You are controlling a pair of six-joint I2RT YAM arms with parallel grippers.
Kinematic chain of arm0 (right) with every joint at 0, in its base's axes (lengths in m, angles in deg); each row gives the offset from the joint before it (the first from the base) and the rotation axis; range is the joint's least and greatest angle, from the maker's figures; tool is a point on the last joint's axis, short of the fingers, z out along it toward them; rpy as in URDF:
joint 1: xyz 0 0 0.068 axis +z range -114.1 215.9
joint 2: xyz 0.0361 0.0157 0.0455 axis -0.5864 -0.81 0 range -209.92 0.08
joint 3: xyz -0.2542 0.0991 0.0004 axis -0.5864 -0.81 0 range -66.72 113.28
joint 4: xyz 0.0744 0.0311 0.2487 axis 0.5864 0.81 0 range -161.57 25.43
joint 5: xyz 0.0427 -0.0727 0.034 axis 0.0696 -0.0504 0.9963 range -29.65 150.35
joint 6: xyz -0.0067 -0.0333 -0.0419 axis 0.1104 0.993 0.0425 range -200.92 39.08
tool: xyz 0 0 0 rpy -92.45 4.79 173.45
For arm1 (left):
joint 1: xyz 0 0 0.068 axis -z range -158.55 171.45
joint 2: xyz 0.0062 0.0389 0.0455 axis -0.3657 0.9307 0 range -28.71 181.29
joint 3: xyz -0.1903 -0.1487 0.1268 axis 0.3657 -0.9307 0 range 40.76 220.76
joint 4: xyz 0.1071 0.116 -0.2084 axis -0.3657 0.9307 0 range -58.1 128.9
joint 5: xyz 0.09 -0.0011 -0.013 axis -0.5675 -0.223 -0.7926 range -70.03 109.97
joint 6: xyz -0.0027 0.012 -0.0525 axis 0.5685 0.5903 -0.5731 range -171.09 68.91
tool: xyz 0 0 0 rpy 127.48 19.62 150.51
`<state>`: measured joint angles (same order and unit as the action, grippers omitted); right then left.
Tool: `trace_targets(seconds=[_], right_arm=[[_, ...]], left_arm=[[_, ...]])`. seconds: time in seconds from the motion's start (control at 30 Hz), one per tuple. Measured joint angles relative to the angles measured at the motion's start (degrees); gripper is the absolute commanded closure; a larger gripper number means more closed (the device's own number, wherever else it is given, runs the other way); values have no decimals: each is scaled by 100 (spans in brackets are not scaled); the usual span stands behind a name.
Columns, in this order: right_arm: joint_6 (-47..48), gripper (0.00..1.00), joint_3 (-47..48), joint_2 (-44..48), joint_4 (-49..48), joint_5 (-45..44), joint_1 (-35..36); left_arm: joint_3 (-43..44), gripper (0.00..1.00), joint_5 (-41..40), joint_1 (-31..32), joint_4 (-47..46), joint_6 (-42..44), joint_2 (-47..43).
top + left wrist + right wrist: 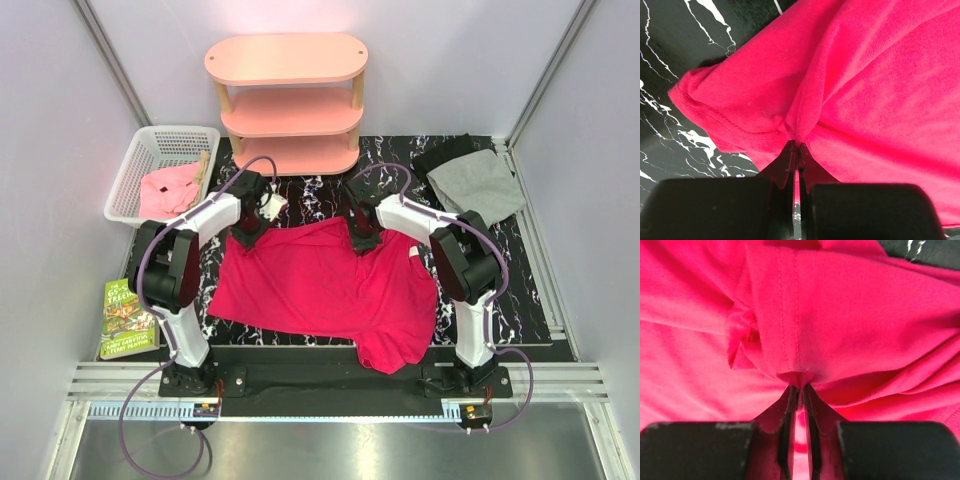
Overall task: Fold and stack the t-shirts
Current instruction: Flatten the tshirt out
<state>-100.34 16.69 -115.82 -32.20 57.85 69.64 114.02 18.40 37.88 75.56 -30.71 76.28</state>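
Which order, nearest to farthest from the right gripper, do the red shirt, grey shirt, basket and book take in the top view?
1. The red shirt, pinched in the right gripper, table centre.
2. The grey shirt, far right corner.
3. The basket, far left.
4. The book, near left edge.

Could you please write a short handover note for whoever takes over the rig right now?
Left tool: shut on the red shirt at its far left corner.
Right tool: shut on a fold at the same shirt's far edge, further right.
The red shirt lies spread but wrinkled on the mat. The grey shirt lies folded at the far right corner.
Done: grey and dark shirts folded and stacked.
Left: fold the red shirt, fold the shirts in the basket, stack them.
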Motion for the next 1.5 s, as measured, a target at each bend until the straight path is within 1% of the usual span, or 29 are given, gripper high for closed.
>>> trace_targets(seconds=[0.13, 0.3, 0.4, 0.53, 0.63, 0.77, 0.93, 1.1, 1.17, 1.27, 1.33, 1.43, 1.5], right_arm=[[37, 83, 184, 59, 181, -59, -4], [61, 82, 411, 407, 461, -278, -13], [96, 82, 566, 688, 601, -415, -42], [168, 85, 837, 1023, 754, -555, -164], [168, 87, 1029, 1075, 804, -636, -289], [179, 90, 1263, 1073, 968, -793, -407], [258, 95, 2063, 1078, 1202, -1005, -704], [343, 95, 3121, 1106, 1377, -1189, -1314], [356, 96, 3407, 1196, 1423, -1303, -1419], [343, 95, 3626, 1547, 1582, -1333, -1405], [297, 95, 3598, 2000, 1722, -1296, -1355], [208, 96, 3399, 2623, 1784, -1281, -1327], [125, 97, 3069, 3248, 1871, -1255, -1329]], left_arm=[[0, 100, -37, 0, 4, 63, -59], [109, 100, -81, -61, 111, 131, -168], [426, 100, -136, -190, 219, 238, -234], [901, 100, -199, -463, 348, 376, -372], [1285, 100, -282, -651, 369, 474, -481], [1519, 100, -402, -754, 455, 577, -562], [1875, 100, -584, -748, 656, 734, -562], [2782, 100, -793, -778, 811, 885, -564], [3042, 100, -863, -778, 820, 949, -636], [3086, 100, -960, -778, 973, 1047, -979], [3001, 100, -1008, -780, 1102, 1128, -1362], [2662, 100, -1034, -778, 1224, 1222, -2026], [2234, 100, -1054, -778, 1311, 1285, -2640]])
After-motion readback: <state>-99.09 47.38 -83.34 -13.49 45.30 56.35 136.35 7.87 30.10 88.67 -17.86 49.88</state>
